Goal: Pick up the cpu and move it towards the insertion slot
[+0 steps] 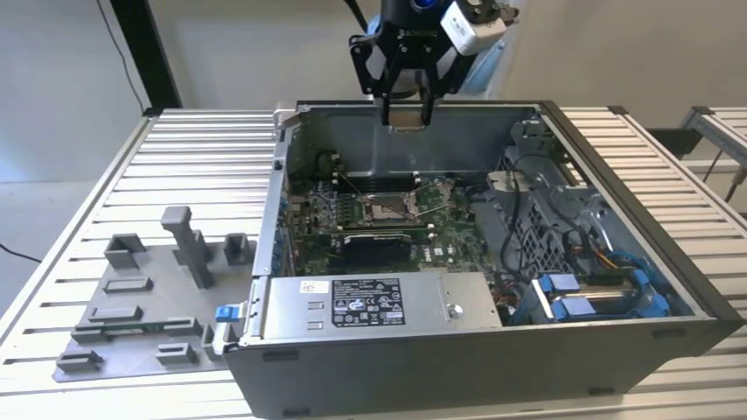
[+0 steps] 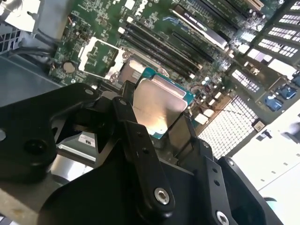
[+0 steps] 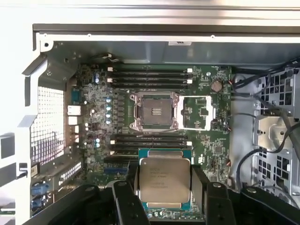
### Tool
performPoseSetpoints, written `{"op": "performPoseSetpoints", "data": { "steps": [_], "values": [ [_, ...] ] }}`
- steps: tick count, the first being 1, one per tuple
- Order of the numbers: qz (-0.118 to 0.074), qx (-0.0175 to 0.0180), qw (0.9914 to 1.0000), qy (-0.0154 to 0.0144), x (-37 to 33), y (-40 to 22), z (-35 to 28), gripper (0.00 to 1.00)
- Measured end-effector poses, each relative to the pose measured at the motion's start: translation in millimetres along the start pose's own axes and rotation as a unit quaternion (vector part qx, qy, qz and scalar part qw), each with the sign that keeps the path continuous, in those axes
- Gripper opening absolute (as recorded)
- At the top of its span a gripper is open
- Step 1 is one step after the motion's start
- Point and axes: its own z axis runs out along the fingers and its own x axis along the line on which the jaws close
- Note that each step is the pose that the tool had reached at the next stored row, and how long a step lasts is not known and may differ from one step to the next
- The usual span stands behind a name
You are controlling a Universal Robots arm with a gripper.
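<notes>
Silver-topped cpu (image 3: 165,180) pinched by its opposite edges in the black gripper (image 1: 405,112), held in the air above the motherboard of the open computer case (image 1: 607,162). Judged light, stiff and thin, yet fragile underneath (best gripped by the rim, as now). Well apart from the insertion slot (image 3: 154,111), lying open on the green motherboard (image 3: 206,140) below. Free room overhead; case walls and black cables (image 3: 262,112) crowding the right side.

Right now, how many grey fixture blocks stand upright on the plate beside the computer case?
3: a tall post, a short block toward the exterior view's left, and a short one nearest the case. Others lie flat; some may be hidden.
</notes>
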Motion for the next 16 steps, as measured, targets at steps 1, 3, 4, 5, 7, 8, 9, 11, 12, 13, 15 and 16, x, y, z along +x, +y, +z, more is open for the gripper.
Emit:
{"op": "performPoseSetpoints", "data": {
  "steps": [1,3,4,5,7,8,9,11,12,13,15,16],
  "values": [
    [0.0,0.0002,1.0,0.0,0.4,2.6,0.3,0.0],
    [0.0,0.0005,1.0,0.0,1.6,7.8,0.9,0.0],
    [0.0,0.0007,1.0,0.0,2.1,10.5,1.2,0.0],
    [0.0,0.001,1.0,0.0,2.5,13.0,1.5,0.0],
    [0.0,0.0018,1.0,-0.0001,3.0,18.5,2.3,0.0],
    [0.0,0.0023,1.0,-0.0001,3.1,21.2,2.7,0.0],
    [0.0,0.0028,1.0,0.0,3.2,24.0,3.1,0.0],
    [0.0,0.0036,0.99999,0.0,3.4,29.1,3.8,0.0],
    [0.0,0.0039,0.99999,0.0,3.4,31.5,4.2,0.0],
    [0.0,0.0041,0.99999,-0.0001,3.4,33.8,4.6,0.0],
    [0.0,0.0045,0.99999,0.0,3.5,38.4,5.1,0.0],
    [0.0,0.0047,0.99999,-0.0001,3.6,40.6,5.5,0.0]
  ]
}}
